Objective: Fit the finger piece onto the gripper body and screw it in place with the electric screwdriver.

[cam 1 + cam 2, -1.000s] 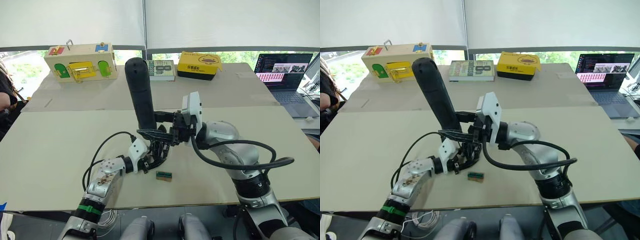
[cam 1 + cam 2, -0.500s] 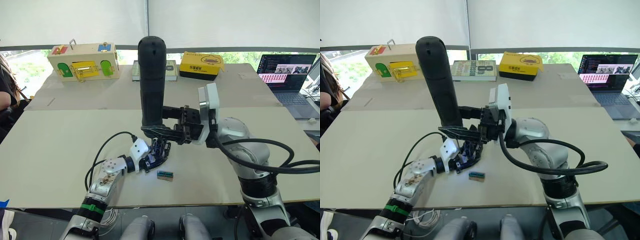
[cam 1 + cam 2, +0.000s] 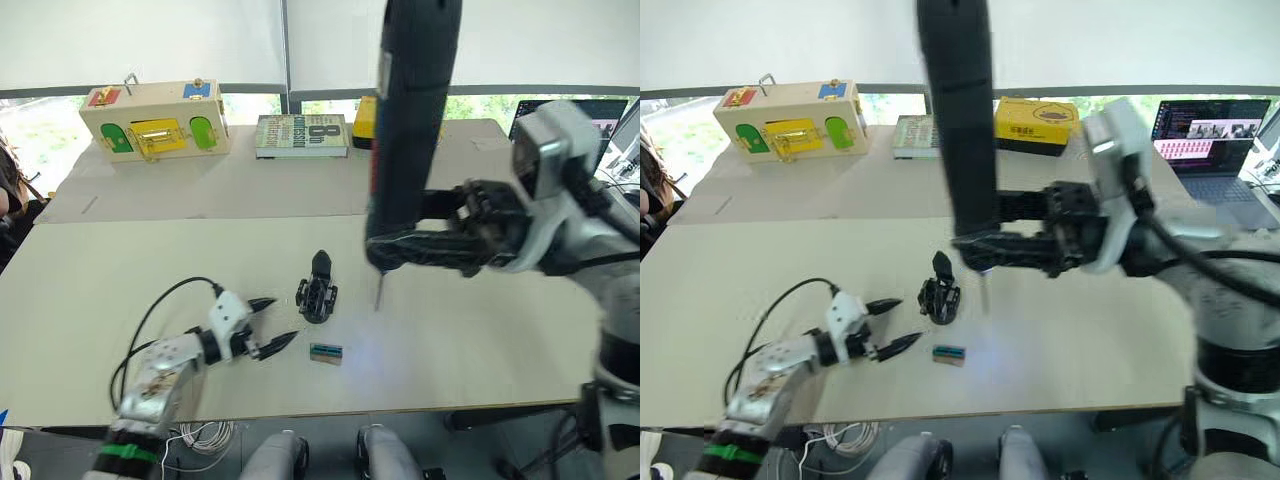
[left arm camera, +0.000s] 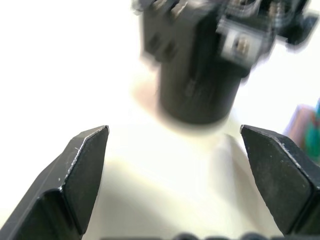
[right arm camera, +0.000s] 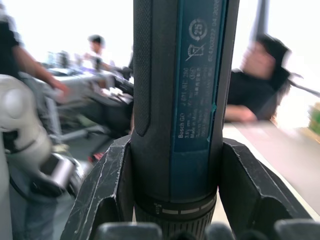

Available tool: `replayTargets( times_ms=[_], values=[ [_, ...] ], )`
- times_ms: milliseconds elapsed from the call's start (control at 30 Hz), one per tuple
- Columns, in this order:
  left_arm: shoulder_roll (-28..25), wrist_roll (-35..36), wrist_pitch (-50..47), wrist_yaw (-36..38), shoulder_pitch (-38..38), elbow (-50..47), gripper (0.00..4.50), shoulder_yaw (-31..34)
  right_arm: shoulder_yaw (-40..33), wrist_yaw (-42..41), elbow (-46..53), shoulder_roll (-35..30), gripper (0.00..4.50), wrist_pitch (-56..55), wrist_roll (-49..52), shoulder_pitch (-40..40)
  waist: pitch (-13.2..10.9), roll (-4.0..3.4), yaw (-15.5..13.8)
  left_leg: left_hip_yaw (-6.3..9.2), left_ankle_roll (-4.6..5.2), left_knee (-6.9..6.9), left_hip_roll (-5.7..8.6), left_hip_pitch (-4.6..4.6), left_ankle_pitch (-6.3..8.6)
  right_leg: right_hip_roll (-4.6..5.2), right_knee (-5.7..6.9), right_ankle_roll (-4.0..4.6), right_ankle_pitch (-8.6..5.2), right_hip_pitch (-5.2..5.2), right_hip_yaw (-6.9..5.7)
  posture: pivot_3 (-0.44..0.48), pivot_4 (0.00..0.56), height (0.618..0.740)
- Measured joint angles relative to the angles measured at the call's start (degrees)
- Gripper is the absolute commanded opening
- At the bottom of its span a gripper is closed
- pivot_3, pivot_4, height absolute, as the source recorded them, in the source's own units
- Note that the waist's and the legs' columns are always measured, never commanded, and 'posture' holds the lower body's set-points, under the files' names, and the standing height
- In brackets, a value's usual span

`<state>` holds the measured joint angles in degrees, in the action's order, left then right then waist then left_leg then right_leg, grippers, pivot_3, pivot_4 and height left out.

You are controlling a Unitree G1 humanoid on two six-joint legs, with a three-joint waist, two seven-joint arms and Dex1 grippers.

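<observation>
We see the electric screwdriver (image 3: 410,130), a long thick black cylinder of matte plastic with a blue printed label down one side, held upright in the right gripper (image 3: 440,248), whose two black fingers are clamped around its lower barrel. In the right wrist view the finger pads (image 5: 107,187) press flat against both sides of the barrel just above the ribbed collar. A thin metal bit (image 3: 378,291) projects from the lower end and hangs clear of the pale, smooth tabletop (image 3: 120,260).

At about nine o'clock from the bit stands the gripper body (image 3: 317,295), a small chunky black block with a rounded base and an open ribbed frame. A black tapered part rises from its top toward twelve o'clock; we cannot tell whether this is the finger piece. In the left wrist view the body appears blurred, with a smooth cylindrical base.

The left gripper (image 3: 272,322) is held just above the table at about eight o'clock from the body, its two pointed black fingers spread apart with nothing between them, near the body without touching it.

A small green-and-tan rectangular block (image 3: 326,352) lies flat at six o'clock from the body.

At the table's far edge rest a wooden latch box (image 3: 155,118) with coloured doors, a book (image 3: 301,134) and a yellow box (image 3: 1036,124).
</observation>
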<state>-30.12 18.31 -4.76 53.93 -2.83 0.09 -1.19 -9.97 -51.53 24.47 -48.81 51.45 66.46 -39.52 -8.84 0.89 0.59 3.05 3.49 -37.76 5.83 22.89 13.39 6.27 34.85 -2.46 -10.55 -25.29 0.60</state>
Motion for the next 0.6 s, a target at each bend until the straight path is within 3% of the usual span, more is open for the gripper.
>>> replayTargets(
  times_ms=[100, 233, 400, 600],
  values=[
    [-6.68, 7.06, -2.03, 8.16, 5.51, -1.48, 4.44, 5.96, 1.25, -3.32, -6.95, -17.58, 1.95, 6.04, -7.13, 4.23, -0.3, -0.01, -0.38, 0.0, 0.07, -0.06, -0.01, 0.26, 0.04, 0.16, -0.09, 0.03, -0.1, -0.12, -0.15, 0.0, 0.15, 0.74],
    [-12.07, 8.95, 0.91, 14.46, 7.59, -1.29, 4.44, 11.18, 9.86, -4.7, -16.36, -28.57, 1.95, 7.97, -21.04, 9.7, -0.44, -0.04, -1.34, -0.16, -0.01, -0.08, -0.01, 0.74, 0.08, 0.35, -0.32, 0.04, -0.1, -0.69, -0.17, 0.0, 0.15, 0.74],
    [-14.61, 12.59, 2.13, 21.34, 7.36, -1.68, 4.44, 13.65, 23.04, -9.44, -20.78, -28.76, 1.95, 8.27, -32.09, 8.19, -0.63, -0.35, -0.86, -0.41, 0.19, -0.09, 0.0, 1.15, 0.04, 0.26, -0.29, -0.1, 0.07, -1.02, -0.08, 0.0, 0.15, 0.74],
    [-15.79, 13.58, -1.42, 23.24, 7.53, -2.18, 4.44, 13.67, 36.03, -11.89, -31.31, -22.63, 1.95, 8.06, -46.49, 1.46, -0.81, -0.5, -0.61, -0.48, 0.21, -0.1, 0.01, 1.18, 0.09, 0.25, -0.31, -0.15, 0.11, -1.03, -0.08, 0.0, 0.15, 0.74]
  ],
)
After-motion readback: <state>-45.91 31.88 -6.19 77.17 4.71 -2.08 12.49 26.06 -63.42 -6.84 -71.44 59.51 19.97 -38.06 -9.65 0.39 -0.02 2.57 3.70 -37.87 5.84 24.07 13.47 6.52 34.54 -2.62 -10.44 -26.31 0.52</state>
